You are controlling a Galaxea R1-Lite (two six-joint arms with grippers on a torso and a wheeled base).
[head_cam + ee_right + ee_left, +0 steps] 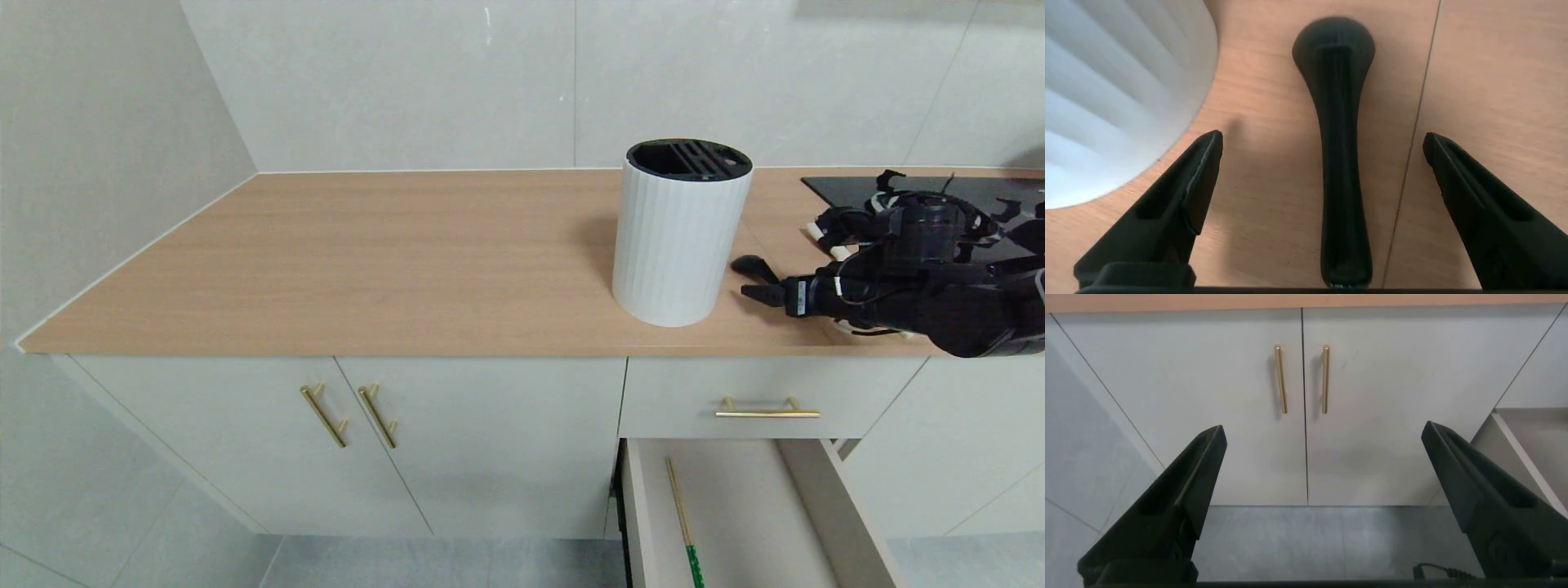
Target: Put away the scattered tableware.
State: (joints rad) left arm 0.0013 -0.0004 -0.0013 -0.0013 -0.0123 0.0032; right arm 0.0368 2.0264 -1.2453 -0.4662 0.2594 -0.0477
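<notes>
**Empty right gripper (1320,147) poised over a black handle (1341,163)**

On the wooden counter (367,261) stands a white ribbed holder (682,237). At its three o'clock my gripper straddles the handle, spread wide, gripping nothing. The handle lies flat and looks stiff, light and likely slick, so I'd pinch its narrow mid-shaft.

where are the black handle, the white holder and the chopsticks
black handle (1343,163), right wrist view, mid shaft
white holder (678,245), head view, ribbed side wall
chopsticks (681,514), head view, wooden middle
</notes>
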